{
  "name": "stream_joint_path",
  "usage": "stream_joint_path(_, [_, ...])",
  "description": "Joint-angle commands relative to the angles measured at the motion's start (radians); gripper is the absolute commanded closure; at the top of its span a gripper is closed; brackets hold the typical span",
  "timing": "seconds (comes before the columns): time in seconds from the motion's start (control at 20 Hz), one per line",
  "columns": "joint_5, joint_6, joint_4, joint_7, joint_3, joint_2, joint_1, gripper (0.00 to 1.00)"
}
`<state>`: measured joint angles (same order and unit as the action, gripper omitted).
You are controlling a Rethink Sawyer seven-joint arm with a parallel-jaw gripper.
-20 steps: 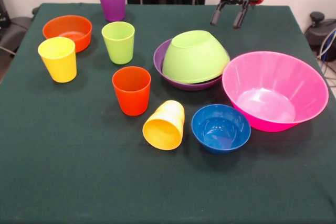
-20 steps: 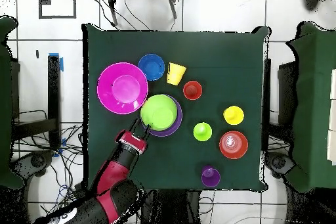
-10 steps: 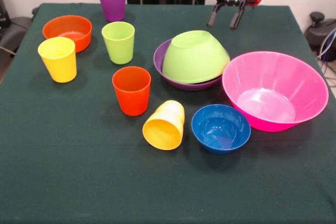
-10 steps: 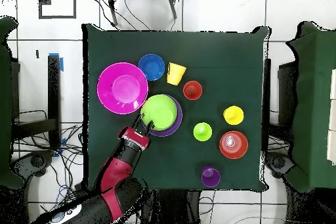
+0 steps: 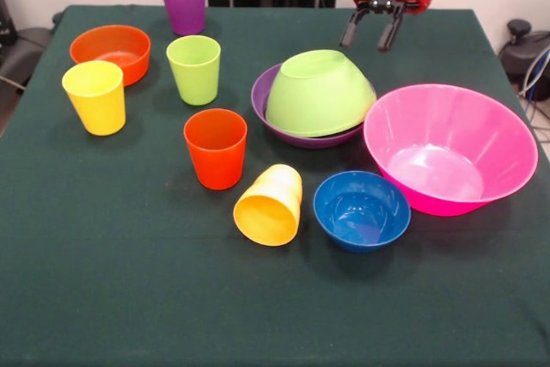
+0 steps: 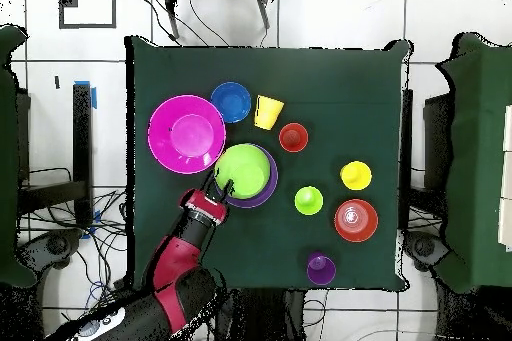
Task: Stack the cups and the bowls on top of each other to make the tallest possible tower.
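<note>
Shifted slightly since the earlier frame, the empty, spread pincer (image 5: 369, 30) hovers at one o'clock of the upturned lime green bowl (image 5: 319, 92) in the purple bowl (image 5: 263, 91): light, stiff, slippery, best pinched at its rim.

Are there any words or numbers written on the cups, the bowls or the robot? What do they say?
No writing can be read anywhere in these pictures.
The cups, such as the orange-red cup, are plain colours with no labels.
The bowls, such as the pink bowl, are plain too.
The gripper and its red housing show no words or numbers that can be made out.
The green tablecloth carries no print.
</note>
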<state>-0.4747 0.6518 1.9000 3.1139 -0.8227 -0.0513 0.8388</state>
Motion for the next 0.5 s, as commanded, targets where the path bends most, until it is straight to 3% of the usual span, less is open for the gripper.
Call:
stream_joint_path(0.05, [-0.05,0.039,-0.151,-0.028,0.101,-0.063,-0.021,0.0])
stream_joint_path(0.2, [-0.072,0.105,-0.177,-0.024,0.102,-0.105,-0.036,0.0])
stream_joint_path(0.5, [-0.084,0.122,-0.188,-0.031,0.101,-0.1,-0.041,0.0])
